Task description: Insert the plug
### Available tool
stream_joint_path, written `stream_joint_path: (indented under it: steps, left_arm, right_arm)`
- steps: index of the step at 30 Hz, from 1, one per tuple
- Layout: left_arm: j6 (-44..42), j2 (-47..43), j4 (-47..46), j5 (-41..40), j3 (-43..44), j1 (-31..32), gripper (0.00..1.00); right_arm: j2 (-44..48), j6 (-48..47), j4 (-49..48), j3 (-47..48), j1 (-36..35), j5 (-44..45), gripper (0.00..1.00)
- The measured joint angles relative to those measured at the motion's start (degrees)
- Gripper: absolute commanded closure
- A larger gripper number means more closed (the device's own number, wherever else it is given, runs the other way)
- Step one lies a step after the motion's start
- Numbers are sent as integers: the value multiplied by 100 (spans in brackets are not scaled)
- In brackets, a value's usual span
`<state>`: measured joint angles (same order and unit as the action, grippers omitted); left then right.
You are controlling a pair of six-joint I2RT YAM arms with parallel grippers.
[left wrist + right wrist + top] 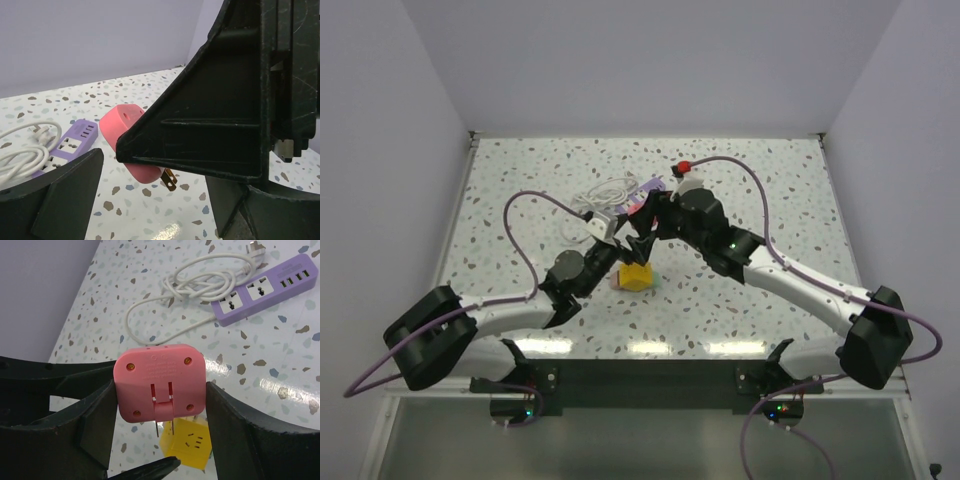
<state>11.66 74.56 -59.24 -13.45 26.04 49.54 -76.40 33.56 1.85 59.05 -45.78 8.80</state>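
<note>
My right gripper (161, 407) is shut on a pink plug adapter (160, 380), pads on its left and right sides. The adapter's two metal prongs (165, 427) point down, a little above a yellow socket cube (192, 442) on the table. In the top view the cube (638, 277) lies just under the right gripper (645, 240). My left gripper (155, 205) is open and empty, its jaws wide apart, close beside the right gripper. In the left wrist view the pink adapter (125, 120) and its prongs (169, 179) show behind the right gripper's black finger (225, 110).
A purple power strip (265, 290) with a coiled white cable (200, 275) lies further back on the speckled table; both also show in the top view, strip (650, 190) and cable (605, 195). White walls enclose the table.
</note>
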Motion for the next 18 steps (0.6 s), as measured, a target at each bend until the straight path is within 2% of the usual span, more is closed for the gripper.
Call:
stream_joint_path:
  steps: [8, 12, 18]
  left_arm:
    - [87, 269, -125, -254, 107, 9, 37]
    - [127, 310, -164, -341, 136, 11, 56]
    - [306, 323, -164, -354, 181, 39, 77]
  right_arm:
    - [85, 166, -168, -35, -44, -90, 100]
    - [116, 208, -267, -81, -70, -105, 100]
    - [120, 221, -481, -166, -72, -109, 100]
